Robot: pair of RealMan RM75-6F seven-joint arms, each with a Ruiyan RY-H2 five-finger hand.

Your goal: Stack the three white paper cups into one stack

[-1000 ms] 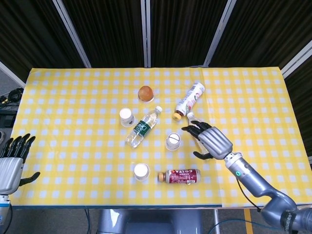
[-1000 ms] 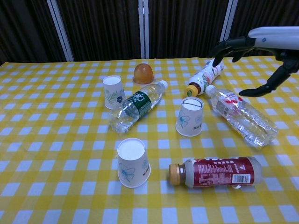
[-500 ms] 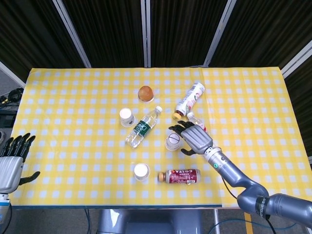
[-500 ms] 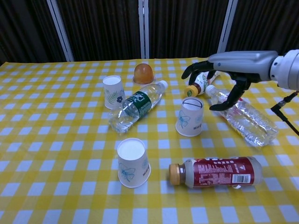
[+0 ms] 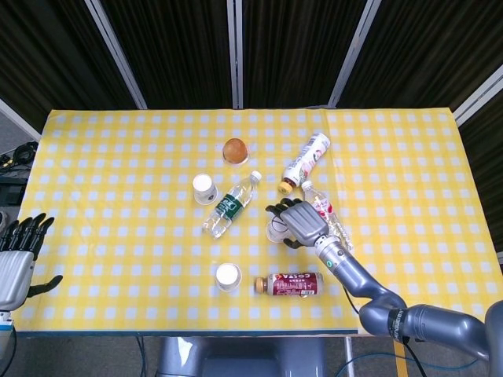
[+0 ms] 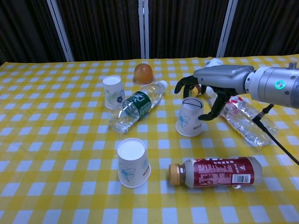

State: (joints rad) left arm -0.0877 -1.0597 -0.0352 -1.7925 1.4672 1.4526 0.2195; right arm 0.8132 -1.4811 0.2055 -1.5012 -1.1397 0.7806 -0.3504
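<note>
Three white paper cups with a leaf print stand apart on the yellow checked table, narrow end up. One is at the back left [image 5: 204,188] [image 6: 113,92], one at the front [image 5: 228,276] [image 6: 132,162], one in the middle [image 5: 273,231] [image 6: 190,117]. My right hand [image 5: 299,223] [image 6: 212,80] arches over the middle cup, fingers curled above its top and thumb just to its right; I see no grip on it. In the head view this hand hides part of that cup. My left hand [image 5: 17,255] hangs off the table's front left corner, fingers spread, holding nothing.
A green-label water bottle [image 5: 228,206] [image 6: 136,105] lies between the back and middle cups. A clear bottle [image 5: 324,210] [image 6: 243,119] lies right of the middle cup, a red-label bottle [image 5: 289,284] [image 6: 212,171] at the front. An orange dome [image 5: 234,149] [image 6: 143,73] and a white bottle [image 5: 306,162] lie further back.
My right hand has moved left, from over the clear bottle to over the middle cup, and come lower. The cups and my left hand have stayed put.
</note>
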